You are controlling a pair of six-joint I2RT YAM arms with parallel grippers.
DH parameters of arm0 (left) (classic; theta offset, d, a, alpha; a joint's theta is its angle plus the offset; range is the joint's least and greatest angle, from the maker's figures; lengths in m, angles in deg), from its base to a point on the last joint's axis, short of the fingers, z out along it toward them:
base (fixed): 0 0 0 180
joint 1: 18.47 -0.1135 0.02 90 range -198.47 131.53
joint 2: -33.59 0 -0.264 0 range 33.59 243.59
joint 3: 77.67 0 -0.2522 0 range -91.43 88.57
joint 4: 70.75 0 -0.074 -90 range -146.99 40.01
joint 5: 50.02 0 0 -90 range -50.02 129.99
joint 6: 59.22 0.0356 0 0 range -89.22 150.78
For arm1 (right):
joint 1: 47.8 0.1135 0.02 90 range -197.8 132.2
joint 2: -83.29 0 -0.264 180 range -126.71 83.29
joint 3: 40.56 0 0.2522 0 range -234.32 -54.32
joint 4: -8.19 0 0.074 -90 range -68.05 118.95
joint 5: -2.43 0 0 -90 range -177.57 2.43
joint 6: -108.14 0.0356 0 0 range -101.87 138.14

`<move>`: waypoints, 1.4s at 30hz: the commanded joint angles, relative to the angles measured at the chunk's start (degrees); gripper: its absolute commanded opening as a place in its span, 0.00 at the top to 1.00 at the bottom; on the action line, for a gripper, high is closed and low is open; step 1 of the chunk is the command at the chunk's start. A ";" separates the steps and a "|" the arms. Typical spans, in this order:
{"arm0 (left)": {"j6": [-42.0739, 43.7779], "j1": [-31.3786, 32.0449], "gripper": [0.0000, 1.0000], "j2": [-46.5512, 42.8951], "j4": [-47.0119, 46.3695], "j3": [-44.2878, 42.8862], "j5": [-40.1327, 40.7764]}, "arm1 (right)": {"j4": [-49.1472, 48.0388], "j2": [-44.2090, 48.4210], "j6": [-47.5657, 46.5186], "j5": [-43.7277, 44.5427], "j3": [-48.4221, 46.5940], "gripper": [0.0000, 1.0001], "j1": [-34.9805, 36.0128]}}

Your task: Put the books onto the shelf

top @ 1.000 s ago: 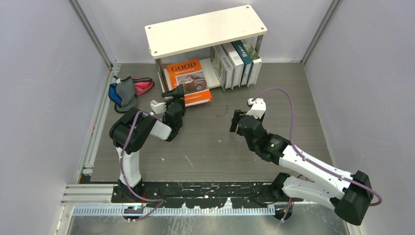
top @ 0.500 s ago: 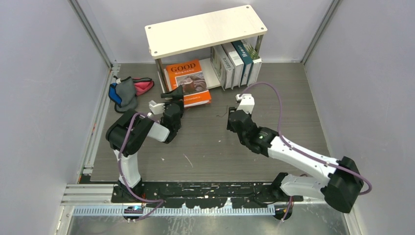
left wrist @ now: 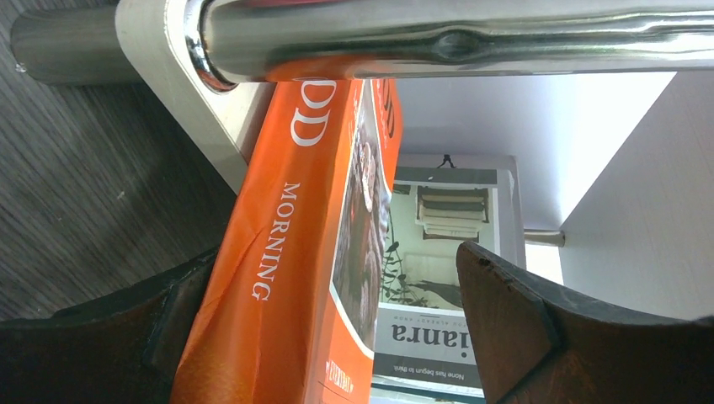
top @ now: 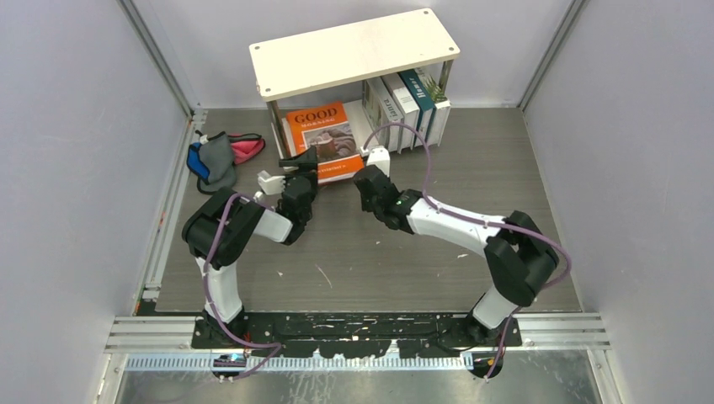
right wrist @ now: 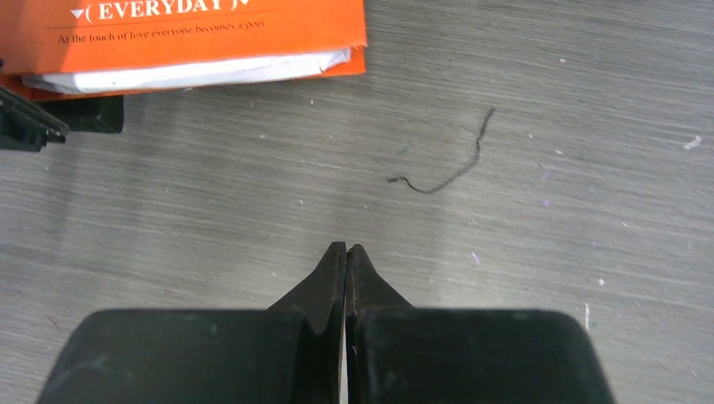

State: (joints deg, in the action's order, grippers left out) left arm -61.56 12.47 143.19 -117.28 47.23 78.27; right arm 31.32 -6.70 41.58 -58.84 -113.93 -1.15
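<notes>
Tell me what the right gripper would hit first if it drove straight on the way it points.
Likely the orange book, near its right corner; the shut right gripper aims at it. If tilted downward, the table comes first; depth is unclear.

Bright, even light; soft shadows; close foregrounds slightly blurred.

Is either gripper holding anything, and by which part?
Nothing is held. The right gripper is shut empty; the left gripper stands open astride the near end of the orange book.
</notes>
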 commanded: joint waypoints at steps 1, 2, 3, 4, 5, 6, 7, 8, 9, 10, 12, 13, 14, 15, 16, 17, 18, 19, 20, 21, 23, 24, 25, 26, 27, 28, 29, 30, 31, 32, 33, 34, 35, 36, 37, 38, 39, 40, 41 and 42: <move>0.89 -0.43 0.08 0.05 -1.66 -2.45 -0.03 | -2.51 -5.06 -0.99 -5.38 -6.87 0.99 -1.94; 0.82 -0.60 0.08 0.32 -1.67 -2.62 -0.23 | -2.06 -6.36 -1.14 -6.18 -8.12 0.99 -2.15; 0.77 -0.68 0.08 0.53 -1.67 -2.80 -0.63 | -1.92 -7.56 -1.38 -6.75 -9.27 0.99 -2.35; 0.71 -0.87 0.08 0.72 -1.67 -2.98 -0.92 | -1.99 -8.52 -1.57 -7.53 -10.17 0.99 -2.59; 0.67 -0.97 0.08 0.97 -1.67 -3.11 -1.13 | -1.87 -9.45 -1.68 -7.98 -11.15 0.99 -2.84; 0.52 -1.01 0.08 1.15 -1.67 -3.19 -1.35 | -1.52 -10.35 -1.79 -8.76 -12.24 0.99 -3.14; 0.45 -1.05 0.08 1.34 -1.67 -3.26 -1.43 | -1.23 -11.10 -1.96 -9.52 -13.22 0.99 -3.41; 0.35 -1.22 0.08 1.52 -1.67 -3.30 -1.62 | -0.66 -11.95 -1.99 -10.25 -14.13 0.99 -3.82; 0.32 -1.28 0.08 1.65 -1.67 -3.31 -1.74 | -0.14 -12.83 -1.98 -11.06 -15.24 0.99 -4.24; 0.31 -1.46 0.08 1.74 -1.63 -3.31 -1.92 | 0.35 -13.58 -1.92 -12.05 -16.44 0.99 -4.70; 0.31 -1.83 0.08 1.99 -1.65 -3.24 -2.34 | 0.58 -14.92 -1.67 -13.85 -17.69 0.99 -5.55; 0.20 -1.99 0.08 2.08 -1.67 -3.24 -2.60 | 0.79 -15.61 -1.54 -14.65 -18.33 0.99 -5.85; 0.22 -2.25 0.08 2.17 -1.67 -3.30 -2.85 | 1.09 -16.26 -1.48 -15.35 -19.14 0.99 -6.00; 0.21 -2.47 0.08 2.27 -1.67 -3.26 -3.09 | 1.30 -16.87 -1.47 -15.82 -19.84 0.99 -6.11; 0.25 -2.79 0.08 2.40 -1.67 -3.42 -3.54 | 1.61 -17.40 -1.47 -16.22 -20.44 0.99 -6.18; 0.28 -3.20 0.08 2.52 -1.59 -3.54 -4.22 | 2.02 -18.05 -1.40 -16.58 -21.19 0.99 -6.26; 0.30 -3.59 0.08 2.61 -1.56 -3.75 -4.93 | 2.33 -18.78 -1.38 -17.06 -21.84 0.99 -6.37; 0.30 -3.89 0.08 2.75 -1.56 -3.93 -5.56 | 2.64 -19.34 -1.30 -17.45 -22.55 0.99 -6.55; 0.30 -4.13 0.08 2.91 -1.50 -4.19 -6.18 | 2.91 -20.17 -1.29 -18.05 -23.25 0.99 -6.69; 0.31 -4.47 0.08 3.16 -1.47 -4.53 -7.26 | 3.31 -20.81 -1.29 -18.45 -23.87 0.99 -6.81; 0.31 -4.89 0.08 3.57 -1.49 -5.07 -8.17 | 3.67 -21.68 -1.39 -19.13 -24.81 0.99 -7.09; 0.27 -4.92 0.08 3.67 -1.49 -5.21 -8.34 | 3.89 -22.09 -1.50 -19.41 -25.37 0.99 -7.19; 0.22 -5.07 0.08 3.76 -1.43 -5.38 -8.58 | 4.25 -22.67 -1.59 -19.79 -26.02 0.99 -7.38; 0.18 -5.13 0.08 3.92 -1.34 -5.61 -8.80 | 4.56 -23.21 -1.64 -19.94 -26.61 0.99 -7.50; 0.10 -5.25 0.08 4.07 -1.32 -5.78 -9.02 | 4.75 -23.59 -1.64 -20.03 -27.01 0.99 -7.69; -0.01 -5.27 0.08 4.30 -1.32 -5.91 -9.17 | 4.78 -23.90 -1.64 -20.02 -27.30 0.99 -7.78; -0.12 -5.30 0.08 4.38 -1.25 -6.02 -9.19 | 4.52 -24.03 -1.77 -19.84 -27.46 0.99 -7.92; -0.38 -5.35 0.08 4.39 -0.93 -6.03 -9.23 | 4.41 -24.12 -1.86 -19.61 -27.59 0.99 -7.90; -0.51 -5.45 0.08 4.44 -0.82 -6.03 -9.32 | 4.29 -24.19 -1.91 -19.47 -27.79 0.99 -8.08; -0.53 -5.51 0.08 4.44 -0.73 -5.96 -9.47 | 4.34 -24.30 -1.91 -19.50 -28.06 0.99 -8.17; -0.56 -5.60 0.08 4.41 -0.64 -5.88 -9.60 | 4.34 -24.40 -1.91 -19.50 -28.36 0.99 -8.31; -0.63 -5.83 0.08 4.39 -0.66 -5.67 -9.70 | 4.33 -24.67 -1.91 -19.48 -28.69 0.99 -8.42; -0.73 -6.02 0.08 4.33 -0.68 -5.45 -9.90 | 4.51 -24.90 -2.03 -19.50 -29.09 0.99 -8.61; -0.82 -6.20 0.08 4.11 -0.70 -5.16 -10.08 | 4.67 -25.13 -2.22 -19.43 -29.63 0.99 -8.70; -0.76 -6.41 0.08 4.02 -0.70 -5.01 -10.44 | 4.77 -25.40 -2.33 -19.39 -29.95 0.99 -8.81; -0.70 -6.64 0.08 3.88 -0.64 -4.86 -10.94 | 4.93 -25.73 -2.42 -19.60 -30.47 0.99 -8.93; -0.58 -6.75 0.08 3.79 -0.68 -4.74 -11.44 | 5.32 -26.13 -2.51 -19.57 -31.15 0.99 -9.06; -0.57 -6.87 0.08 3.66 -0.87 -4.49 -11.64 | 5.41 -26.40 -2.59 -19.69 -31.63 0.99 -9.05; -0.57 -6.91 0.08 3.54 -1.16 -4.12 -11.61 | 5.48 -26.70 -2.65 -19.86 -32.20 0.99 -9.13; -0.63 -6.98 0.08 3.37 -1.28 -3.84 -11.59 | 5.75 -27.10 -2.69 -19.94 -32.69 0.99 -9.15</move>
State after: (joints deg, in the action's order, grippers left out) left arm -62.04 6.40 147.37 -116.30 43.05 67.34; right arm 37.50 -32.89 40.05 -78.38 -142.56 -9.91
